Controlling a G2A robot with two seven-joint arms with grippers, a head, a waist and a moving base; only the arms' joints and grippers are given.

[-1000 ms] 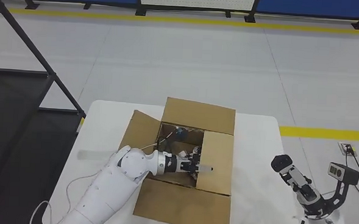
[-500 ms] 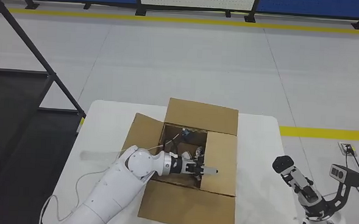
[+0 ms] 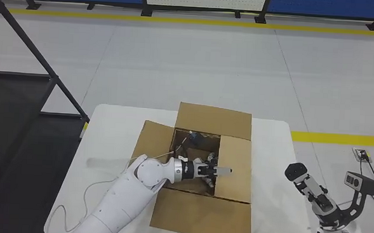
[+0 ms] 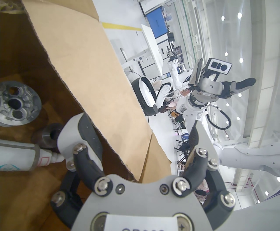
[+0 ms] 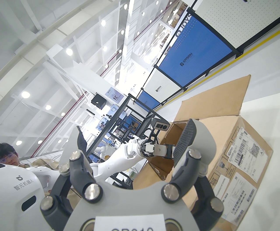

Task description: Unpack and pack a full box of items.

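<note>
While the cardboard box [image 3: 211, 120] sits on the white desk [image 3: 110, 135] with three flaps folded outward and the right one inward, the left gripper [image 3: 217, 171] reaches into the opening from the robot's side and ends against the flap on the robot's right. In the left wrist view the jaws stand wide and straddle that flap's corrugated edge, with one finger [image 4: 74, 133] inside the box and the other outside. They are not pinching the cardboard, though I cannot tell whether either finger touches it.

Deep inside the box lie a grey metal disc [image 4: 15, 105] with round holes, a small dark cylinder [image 4: 49, 135] just beside the inner finger, and a white tube [image 4: 19, 156] whose nozzle points at that finger. The tube and the disc are both cut off at the picture's edge. From above, the arm and the shadow in the box hide most of the contents (a bluish item near the far wall is too small to name).

The right gripper [image 5: 136, 131] hangs in the air well off to the robot's right, past the desk's edge. Its jaws are spread wide with nothing between them, and it faces the box's labelled side.
</note>
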